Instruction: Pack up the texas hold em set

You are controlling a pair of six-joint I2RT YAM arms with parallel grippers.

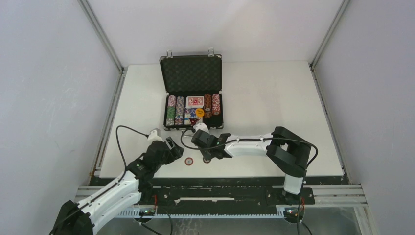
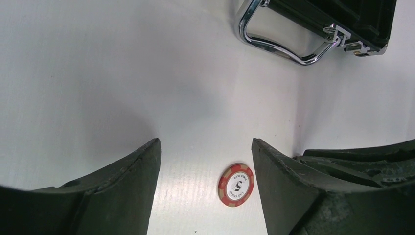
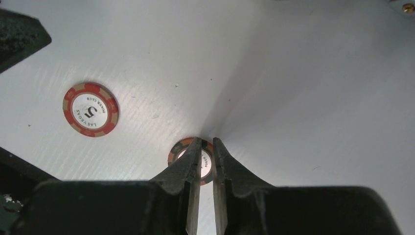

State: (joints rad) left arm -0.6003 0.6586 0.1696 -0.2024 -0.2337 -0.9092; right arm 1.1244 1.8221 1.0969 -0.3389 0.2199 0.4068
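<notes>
Though left jaws wide, right jaws slit-narrow, perhaps on round striped chip (image 3: 206, 164).

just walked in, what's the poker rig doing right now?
The case sits open at the back of the table, with rows of chips and a red card deck inside. Two loose chips lie on the table in front of it. The left pincer is open, and the red 5 chip lies between its fingers. The right pincer is nearly closed right over the second chip, which lies flat. I can't tell whether it has a grip.
</notes>
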